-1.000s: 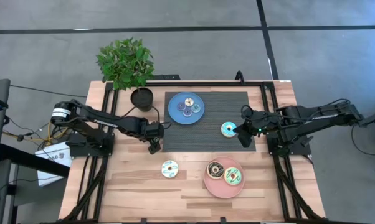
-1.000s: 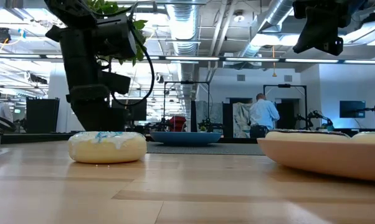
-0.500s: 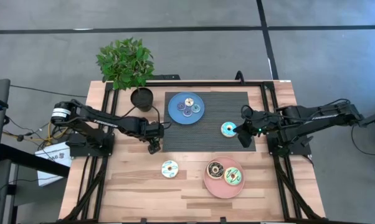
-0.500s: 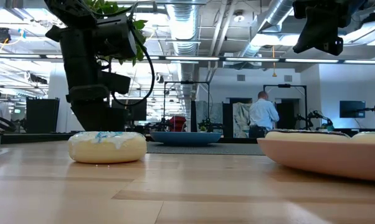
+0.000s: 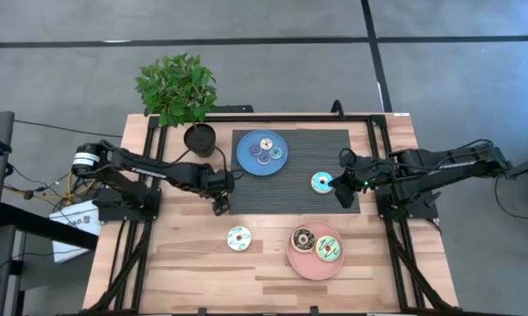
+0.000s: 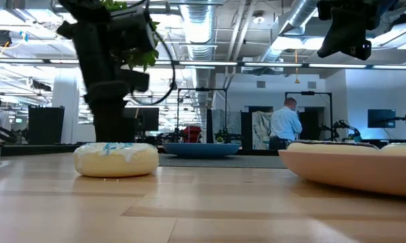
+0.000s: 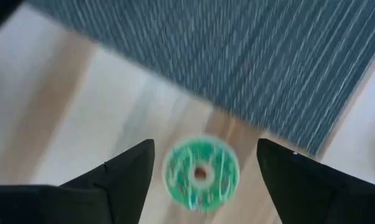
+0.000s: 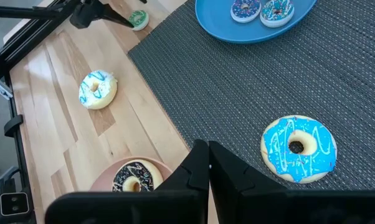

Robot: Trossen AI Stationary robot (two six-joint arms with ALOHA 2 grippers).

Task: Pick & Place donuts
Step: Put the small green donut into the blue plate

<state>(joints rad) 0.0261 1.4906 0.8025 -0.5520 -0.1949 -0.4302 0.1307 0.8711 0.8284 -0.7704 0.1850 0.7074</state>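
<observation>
My left gripper (image 5: 219, 209) is low, pointing down, jaws apart. Right gripper (image 5: 345, 195) is raised, jaws shut, arm waiting.

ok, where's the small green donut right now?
The small green donut lies on bare wood just off the dark mat's corner on the left side, directly beneath the left gripper, between its open fingers.

Donuts (image 5: 239, 238): nine. Plates (image 5: 245, 156): two. Plant (image 5: 177, 88): one.

Open workshop hall behind a pale wooden slatted table (image 5: 185, 263).
Grey concrete floor (image 5: 273, 79) surrounds it; silver ceiling ducts (image 6: 203, 30) and strip lights run overhead, and a person in a light-blue shirt (image 6: 284, 125) stands far back.
</observation>
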